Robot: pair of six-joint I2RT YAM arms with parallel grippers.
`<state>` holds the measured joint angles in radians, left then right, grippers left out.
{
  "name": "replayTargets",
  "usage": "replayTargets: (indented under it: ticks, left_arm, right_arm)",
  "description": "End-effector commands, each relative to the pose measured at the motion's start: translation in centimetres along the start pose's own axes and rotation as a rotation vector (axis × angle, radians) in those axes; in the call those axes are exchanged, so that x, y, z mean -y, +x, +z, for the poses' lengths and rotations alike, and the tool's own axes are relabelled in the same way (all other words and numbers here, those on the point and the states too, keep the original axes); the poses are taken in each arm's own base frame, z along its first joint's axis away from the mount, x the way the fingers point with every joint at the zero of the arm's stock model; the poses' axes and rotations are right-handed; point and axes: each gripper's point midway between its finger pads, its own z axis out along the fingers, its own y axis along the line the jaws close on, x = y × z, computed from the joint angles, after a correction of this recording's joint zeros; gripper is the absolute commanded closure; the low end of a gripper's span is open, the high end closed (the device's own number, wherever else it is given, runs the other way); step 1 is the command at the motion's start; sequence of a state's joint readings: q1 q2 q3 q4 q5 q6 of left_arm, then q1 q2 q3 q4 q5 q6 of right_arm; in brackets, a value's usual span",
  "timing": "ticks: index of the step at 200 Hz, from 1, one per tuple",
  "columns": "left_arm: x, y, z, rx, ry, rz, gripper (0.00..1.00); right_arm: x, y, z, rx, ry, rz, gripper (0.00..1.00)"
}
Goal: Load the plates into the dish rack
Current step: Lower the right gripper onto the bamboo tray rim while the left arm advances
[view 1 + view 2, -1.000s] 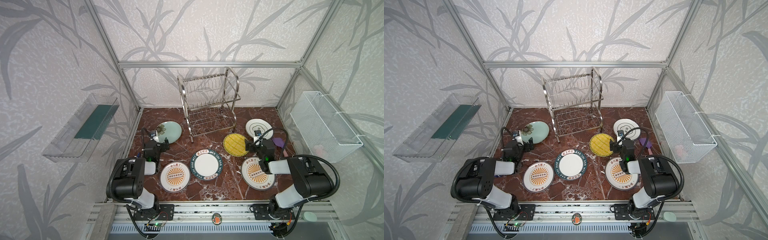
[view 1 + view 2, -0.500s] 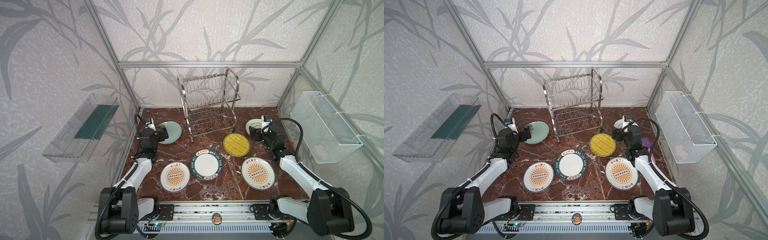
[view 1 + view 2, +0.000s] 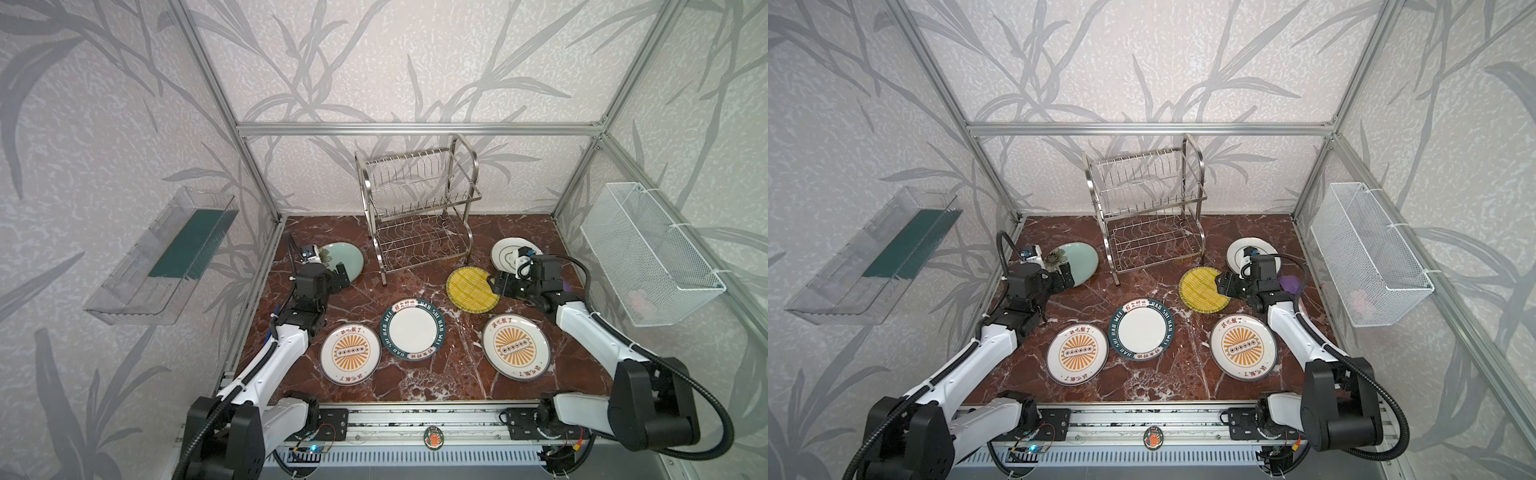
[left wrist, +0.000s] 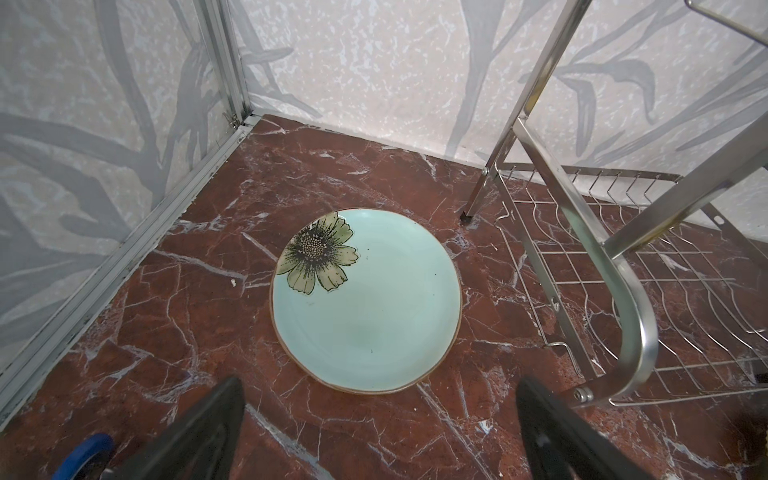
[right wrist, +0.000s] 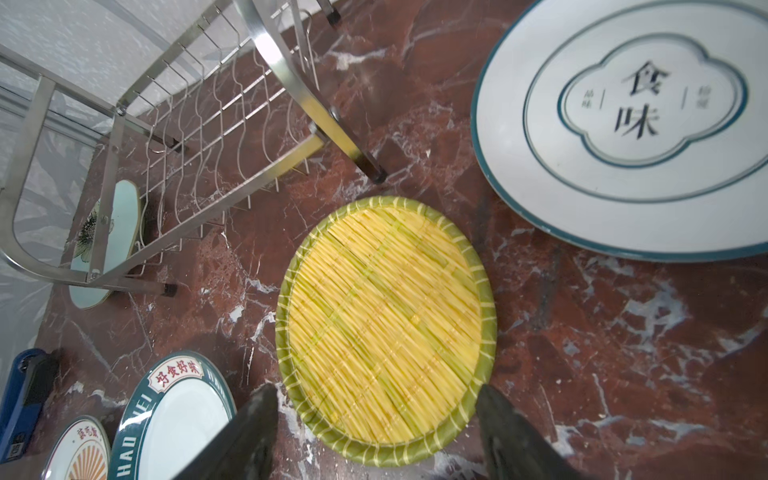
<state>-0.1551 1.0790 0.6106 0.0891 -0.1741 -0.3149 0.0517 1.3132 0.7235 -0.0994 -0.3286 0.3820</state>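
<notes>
The steel dish rack (image 3: 419, 212) stands empty at the back middle. Six plates lie flat on the marble: celadon with a flower (image 3: 347, 257), yellow ribbed (image 3: 471, 289), white with a dark outline (image 3: 505, 253), dark-green-rimmed (image 3: 412, 328), and two with orange sunbursts (image 3: 350, 353) (image 3: 516, 345). My left gripper (image 3: 338, 276) is open just short of the celadon plate (image 4: 365, 299), with its near rim ahead of and below the spread fingers (image 4: 220, 415). My right gripper (image 3: 496, 284) is open over the near edge of the yellow plate (image 5: 386, 328), one finger on each side, not touching.
A white mesh basket (image 3: 648, 257) hangs on the right wall and a clear plastic tray (image 3: 166, 257) on the left wall. A purple object (image 3: 1289, 284) lies behind the right wrist. The rack's curved leg (image 4: 636, 332) stands close to the left gripper's right.
Both arms have stretched out from folded poses at the front. The left went to the celadon plate. The right went to the white outlined plate, then came over the yellow plate.
</notes>
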Motion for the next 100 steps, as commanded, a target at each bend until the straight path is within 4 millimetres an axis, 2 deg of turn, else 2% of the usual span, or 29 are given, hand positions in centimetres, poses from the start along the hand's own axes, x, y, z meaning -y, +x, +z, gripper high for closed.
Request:
replayTargets:
  ticks: [1, 36, 67, 100]
  left_arm:
    - [0.7, 1.9, -0.5, -0.099, 0.045, -0.004, 0.01]
    - [1.7, 2.2, -0.6, -0.135, 0.096, -0.048, 0.01]
    - [4.1, 2.0, -1.4, -0.178, 0.223, -0.040, 0.01]
    - [4.7, 1.5, -2.4, -0.169, 0.251, -0.025, 0.01]
  right_arm:
    - [0.6, 1.3, 0.9, -0.052, -0.080, 0.119, 0.29]
    - [2.1, 2.1, 1.8, -0.099, -0.100, 0.189, 0.30]
    - [3.0, 2.7, 3.1, -0.119, -0.129, 0.251, 0.35]
    - [3.9, 3.4, 4.2, -0.134, -0.118, 0.277, 0.37]
